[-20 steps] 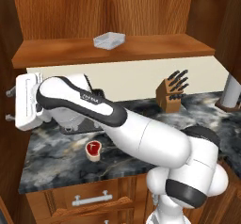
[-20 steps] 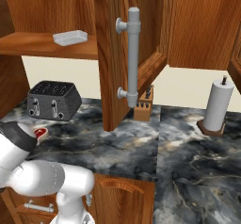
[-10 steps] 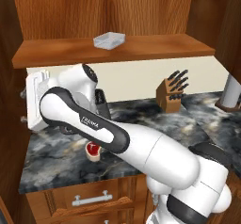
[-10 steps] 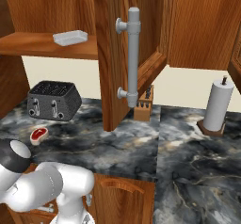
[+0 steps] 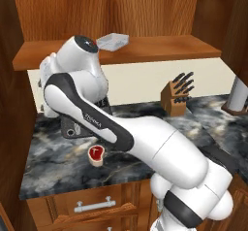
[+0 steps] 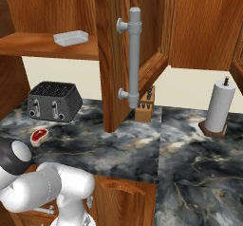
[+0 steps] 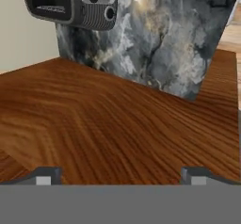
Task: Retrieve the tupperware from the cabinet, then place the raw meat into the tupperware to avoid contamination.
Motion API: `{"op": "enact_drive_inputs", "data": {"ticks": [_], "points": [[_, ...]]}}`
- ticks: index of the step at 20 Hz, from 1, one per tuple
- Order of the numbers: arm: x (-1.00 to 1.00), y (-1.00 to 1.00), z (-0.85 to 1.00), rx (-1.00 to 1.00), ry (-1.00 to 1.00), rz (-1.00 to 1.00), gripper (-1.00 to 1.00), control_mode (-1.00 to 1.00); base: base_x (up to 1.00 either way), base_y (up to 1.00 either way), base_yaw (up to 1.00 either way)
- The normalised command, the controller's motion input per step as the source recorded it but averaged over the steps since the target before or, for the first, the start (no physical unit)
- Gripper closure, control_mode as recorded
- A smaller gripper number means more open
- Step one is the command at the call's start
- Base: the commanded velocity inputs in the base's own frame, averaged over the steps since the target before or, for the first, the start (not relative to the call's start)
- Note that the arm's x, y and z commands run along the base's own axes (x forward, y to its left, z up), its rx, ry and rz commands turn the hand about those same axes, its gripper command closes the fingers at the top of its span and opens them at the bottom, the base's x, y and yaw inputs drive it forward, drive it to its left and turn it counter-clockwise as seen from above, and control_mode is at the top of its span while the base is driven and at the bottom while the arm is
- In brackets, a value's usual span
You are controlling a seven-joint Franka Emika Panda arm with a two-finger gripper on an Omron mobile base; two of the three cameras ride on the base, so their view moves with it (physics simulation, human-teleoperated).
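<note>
Hand view, jaws [image 7: 120, 178] spread wide, holding nothing, wooden cabinet [image 7: 113, 133] ahead, no readable writing.

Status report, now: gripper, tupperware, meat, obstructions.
Gripper open, empty, facing a wooden panel. Tupperware on the cabinet shelf, doors open. Meat on the counter before the toaster. Nothing crowds either.

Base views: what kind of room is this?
A simulated kitchen, by the look of it: marble-look counter with a toaster, a knife block and a paper towel roll, under an open wooden cabinet.
</note>
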Motion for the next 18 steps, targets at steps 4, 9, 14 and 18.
{"op": "enact_drive_inputs", "data": {"ticks": [4,9,14,18], "points": [[0.38,-0.6,-0.04,-0.1,-0.03,-0.04,-1.0,-1.0,0.0,0.0,0.0],[0.37,-0.78,-0.04,-0.04,-0.05,0.01,-1.0,-1.0,0.0,0.0,0.0],[0.11,-0.76,0.05,0.03,-0.27,0.15,-1.0,-1.0,0.0,0.0,0.0],[0.06,-0.63,0.06,0.04,-0.43,0.27,-1.0,-1.0,0.0,0.0,0.0]]}}
